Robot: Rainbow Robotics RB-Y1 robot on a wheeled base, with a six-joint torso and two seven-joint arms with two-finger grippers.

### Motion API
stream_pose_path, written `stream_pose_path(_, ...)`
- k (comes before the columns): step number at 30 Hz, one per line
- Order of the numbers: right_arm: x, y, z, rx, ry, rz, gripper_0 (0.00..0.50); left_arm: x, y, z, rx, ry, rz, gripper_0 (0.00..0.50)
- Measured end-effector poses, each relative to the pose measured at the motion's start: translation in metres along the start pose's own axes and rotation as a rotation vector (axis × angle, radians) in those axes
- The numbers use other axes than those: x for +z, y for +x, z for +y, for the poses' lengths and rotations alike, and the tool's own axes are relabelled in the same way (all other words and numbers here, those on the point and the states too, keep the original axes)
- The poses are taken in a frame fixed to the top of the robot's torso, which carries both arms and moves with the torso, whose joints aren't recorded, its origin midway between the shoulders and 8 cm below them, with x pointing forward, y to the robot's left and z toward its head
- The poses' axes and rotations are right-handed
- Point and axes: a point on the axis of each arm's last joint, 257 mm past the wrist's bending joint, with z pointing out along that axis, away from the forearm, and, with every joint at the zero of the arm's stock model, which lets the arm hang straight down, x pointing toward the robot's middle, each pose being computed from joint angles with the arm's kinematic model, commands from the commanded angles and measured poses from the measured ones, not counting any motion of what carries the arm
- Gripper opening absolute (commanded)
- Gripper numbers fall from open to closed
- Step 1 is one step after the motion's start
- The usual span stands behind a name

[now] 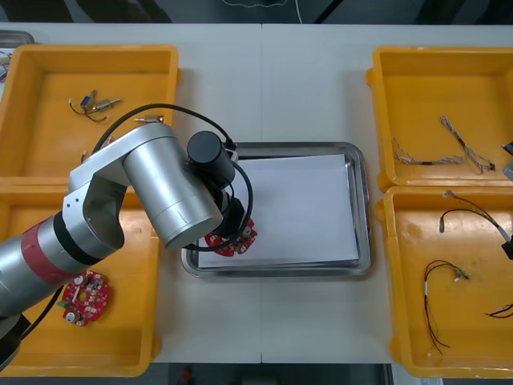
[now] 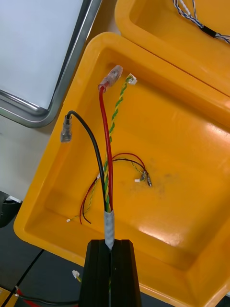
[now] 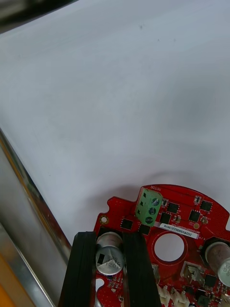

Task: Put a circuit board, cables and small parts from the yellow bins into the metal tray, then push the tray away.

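Left gripper (image 3: 110, 242) jaws pinch the circuit board (image 3: 184, 211) by a silver capacitor, at the metal tray (image 1: 362, 200) near left corner on the white liner (image 3: 120, 96). The board looks stiff, light and fragile, so a gentle grip suits. Right gripper (image 2: 111, 247) jaws clamp a limp cable bundle (image 2: 106, 158) by its sleeved middle above a yellow bin (image 2: 191, 206).

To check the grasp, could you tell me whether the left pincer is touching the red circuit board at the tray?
Touching: in the left wrist view the left pincer has both fingers pressed against a silver part on the red circuit board.
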Motion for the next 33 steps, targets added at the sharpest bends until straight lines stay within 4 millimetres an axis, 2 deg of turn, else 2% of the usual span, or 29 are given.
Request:
stream_pose_path(15,-0.0009,-0.0088,0.0035,-0.029,0.0,-0.012,0.0,0.0023,-0.0029,0.0014,-0.027,-0.019,-0.023,0.006)
stream_pose_path(16,-0.0009,-0.0088,0.0035,-0.029,0.0,-0.012,0.0,0.0023,-0.0029,0.0014,-0.027,-0.019,-0.023,0.045)
stream_pose_path(17,-0.0009,-0.0087,0.0036,-0.029,-0.001,-0.012,0.0,0.0023,-0.003,0.0014,-0.027,-0.02,-0.024,0.138)
stream_pose_path(18,-0.0007,-0.0087,0.0037,-0.03,-0.001,-0.011,0.0,0.0023,-0.0031,0.0013,-0.027,-0.019,-0.024,0.186)
stream_pose_path(19,-0.0006,-0.0085,0.004,-0.03,-0.002,-0.01,0.0,0.0022,-0.0035,0.0012,-0.027,-0.019,-0.025,0.305)
stream_pose_path(20,-0.0005,-0.0085,0.0041,-0.031,-0.002,-0.01,0.0,0.0022,-0.0039,0.0012,-0.027,-0.019,-0.027,0.384)
stream_pose_path(21,-0.0005,-0.0085,0.0041,-0.031,-0.002,-0.01,0.0,0.0022,-0.0044,0.0011,-0.028,-0.019,-0.029,0.384)
stream_pose_path(22,-0.0005,-0.0085,0.0041,-0.031,-0.002,-0.01,0.0,0.0022,-0.0049,0.0008,-0.028,-0.018,-0.031,0.5)
stream_pose_path(33,-0.001,-0.0096,0.0042,-0.036,-0.002,-0.013,0.0,0.0021,-0.0057,0.0002,-0.032,-0.016,-0.034,0.5)
